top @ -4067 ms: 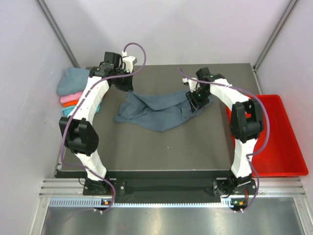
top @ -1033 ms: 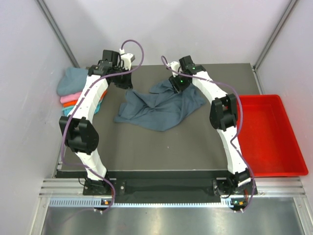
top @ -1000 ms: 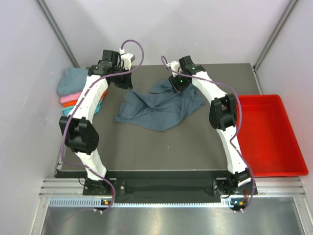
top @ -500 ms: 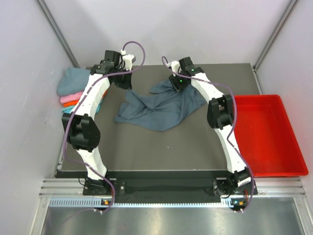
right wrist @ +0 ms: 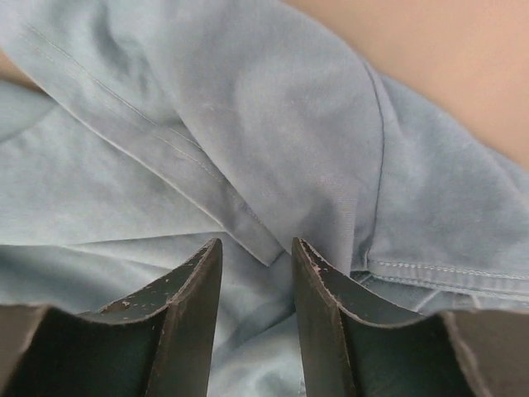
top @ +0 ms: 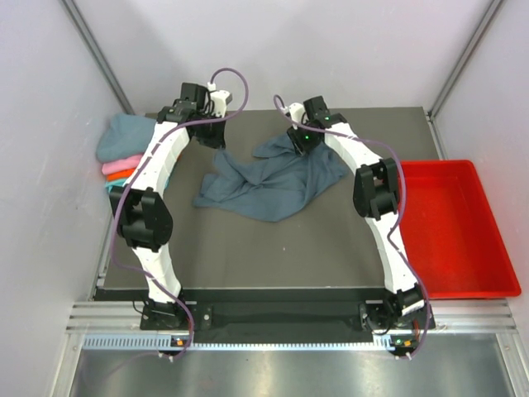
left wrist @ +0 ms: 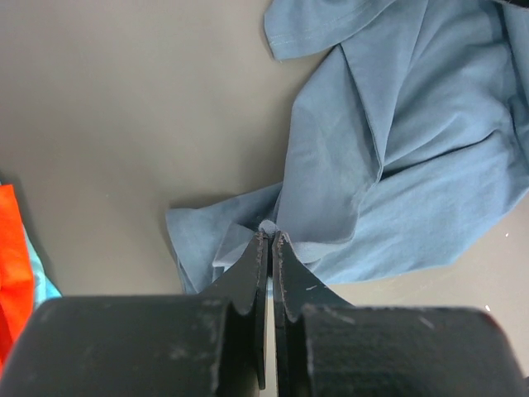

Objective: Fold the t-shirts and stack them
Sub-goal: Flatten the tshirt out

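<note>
The slate blue-grey t-shirt (top: 273, 184) lies crumpled and unfolded on the dark table (top: 273, 248). My left gripper (top: 212, 141) is at its far left corner. In the left wrist view the jaws (left wrist: 270, 236) are shut, with a small nub of the shirt (left wrist: 397, 165) pinched at their tips. My right gripper (top: 300, 147) is over the shirt's far edge. In the right wrist view it (right wrist: 256, 245) is open, straddling a hemmed fold of the shirt (right wrist: 273, 107). A stack of folded t-shirts (top: 124, 141), dusty teal on top with pink, orange and turquoise below, sits at the far left.
A red plastic tray (top: 463, 236) lies on the table's right side. The orange shirt edge (left wrist: 11, 265) and the turquoise one (left wrist: 43, 288) show at the left of the left wrist view. White walls close in on both sides and at the back.
Over four seconds my right gripper has moved from the shirt's right end to its far middle, pulling a flap of cloth there. In the last second both arms shifted slightly.
</note>
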You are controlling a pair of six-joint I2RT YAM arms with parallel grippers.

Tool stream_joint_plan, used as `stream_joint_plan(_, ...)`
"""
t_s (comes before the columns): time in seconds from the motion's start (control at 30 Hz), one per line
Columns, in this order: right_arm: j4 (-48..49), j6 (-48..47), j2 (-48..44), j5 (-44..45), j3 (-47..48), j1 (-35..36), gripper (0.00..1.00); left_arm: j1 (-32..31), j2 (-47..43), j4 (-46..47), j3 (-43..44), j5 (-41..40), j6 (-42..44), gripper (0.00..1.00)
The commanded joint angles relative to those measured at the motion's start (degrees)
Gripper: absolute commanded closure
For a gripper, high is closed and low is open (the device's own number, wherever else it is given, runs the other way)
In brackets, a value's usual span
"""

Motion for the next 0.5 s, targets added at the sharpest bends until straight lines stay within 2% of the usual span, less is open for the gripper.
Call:
stream_joint_plan(0.0, 1.80, -0.48, -5.35, -1.39, 0.25, 1.11, 0.60, -0.27, 0.15, 1.62, 2.43, 1.01, -0.13, 1.00)
stream_joint_plan(0.47, 0.57, -0.57, -0.70, 0.19, 2.01, 1.47, 0.64, -0.35, 0.77, 1.62, 3.31, 0.75, -0.12, 1.00)
